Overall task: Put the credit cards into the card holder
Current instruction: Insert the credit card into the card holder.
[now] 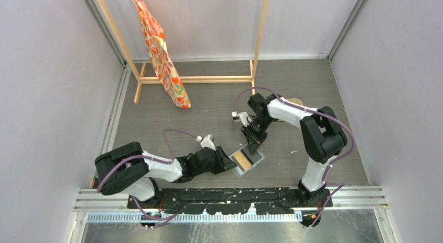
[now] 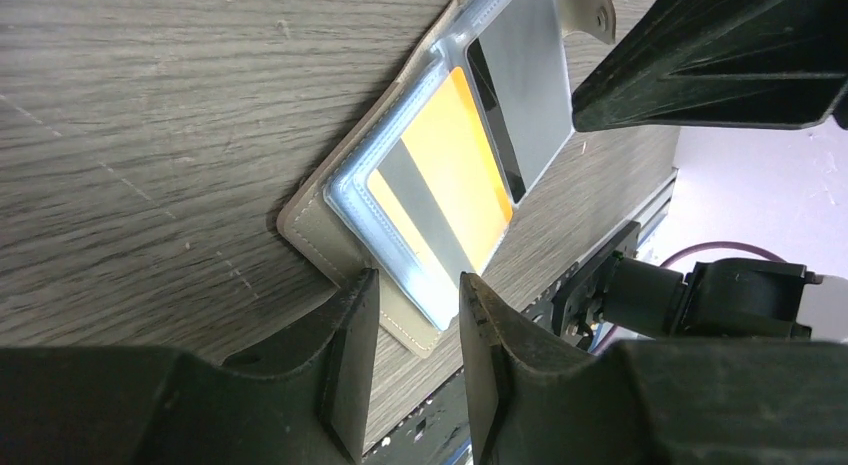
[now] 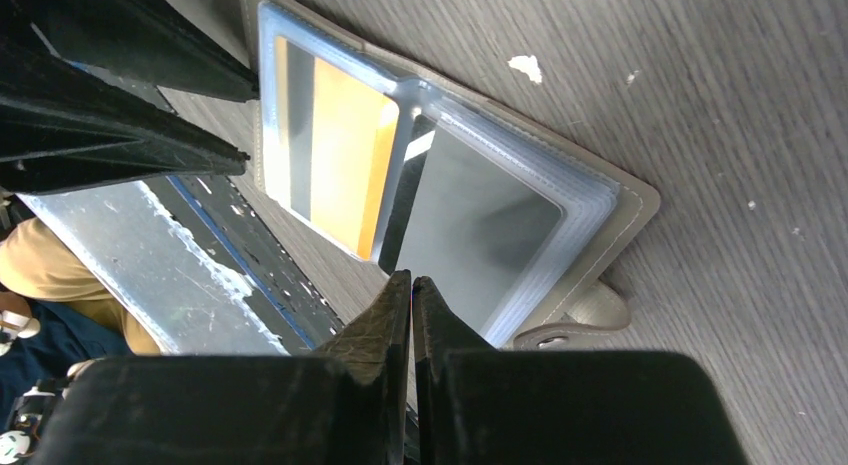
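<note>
A: Black left claw (image 2: 417, 280), status?
B: Jaws partly apart, straddling card holder (image 1: 254, 156) corner.
A: Holder?
B: Grey, spread flat on table (image 1: 198, 117); 1 orange credit card (image 2: 455, 175) sleeved inside.
A: Right claw (image 3: 411, 282)?
B: Pressed closed at holder's edge; contents not visible.

Left wrist view: card holder (image 2: 310, 220) far corner is hidden behind right gripper (image 3: 411, 283). Strap (image 2: 590, 10) is cut by top edge. Near corner runs under left gripper (image 2: 412, 303).

Right wrist view: holder's near edge is behind the closed tips; sleeve pinched or not, can't tell. Second card (image 3: 470, 225) is glare-washed, colour unclear.

Top view: beige tray (image 1: 295, 101) beyond right claw is mostly behind the arm.
</note>
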